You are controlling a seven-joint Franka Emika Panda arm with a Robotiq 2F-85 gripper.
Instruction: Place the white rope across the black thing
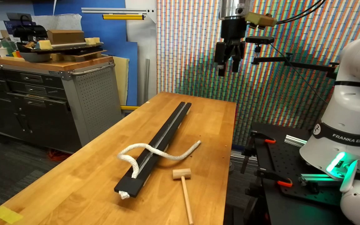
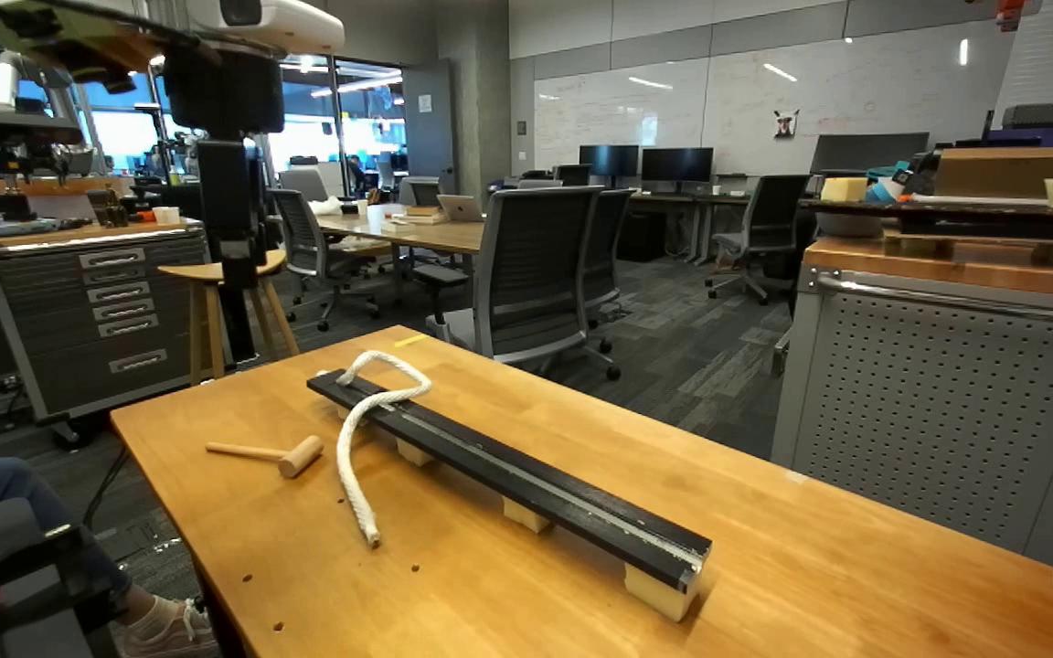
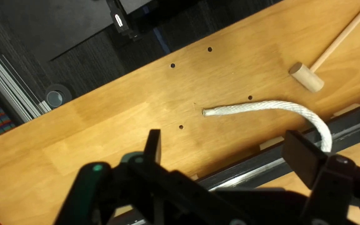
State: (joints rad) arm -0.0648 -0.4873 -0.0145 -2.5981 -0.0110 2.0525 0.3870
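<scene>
The white rope [image 1: 158,152] lies in a curve across the black bar [image 1: 167,132] near one end; both show in an exterior view, the rope [image 2: 344,448] and bar [image 2: 526,471]. One rope end rests on the bar; the other lies on the table. A small white frayed tip [image 1: 123,195] pokes out at the bar's end; I cannot tell whether it joins the rope. My gripper [image 1: 228,71] is high above the table, apart from both. In the wrist view its fingers [image 3: 223,150] are wide apart and empty, partly hiding the bar [image 3: 242,170] and rope [image 3: 269,105].
A wooden mallet [image 1: 182,173] lies beside the rope on the wooden table [image 1: 205,122]. Pale blocks [image 2: 526,516] hold the bar up off the table. A grey tool cabinet [image 1: 95,90] and an office chair [image 2: 536,274] stand off the table's sides.
</scene>
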